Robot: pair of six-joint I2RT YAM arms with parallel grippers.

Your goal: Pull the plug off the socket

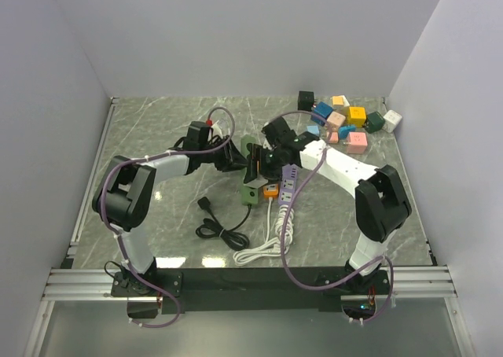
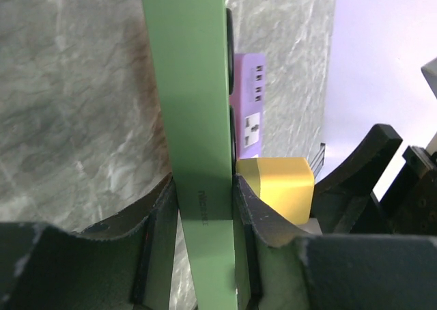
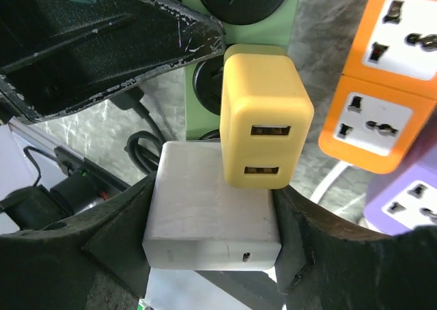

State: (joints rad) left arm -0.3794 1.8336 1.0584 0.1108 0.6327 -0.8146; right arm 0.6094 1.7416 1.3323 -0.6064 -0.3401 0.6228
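The green power strip is the socket, held on edge above the table. My left gripper is shut across its thin body. Two plugs stand on the strip's face: a yellow USB charger and, right below it, a white charger block. My right gripper is shut on the white block, one finger on each side. The block's prongs are hidden, so I cannot tell how deep it sits in the green strip. The yellow charger also shows in the left wrist view.
An orange power strip and a purple one lie just right of the green strip. A black cable and a white cable coil on the near table. Several coloured plug blocks are piled at the back right.
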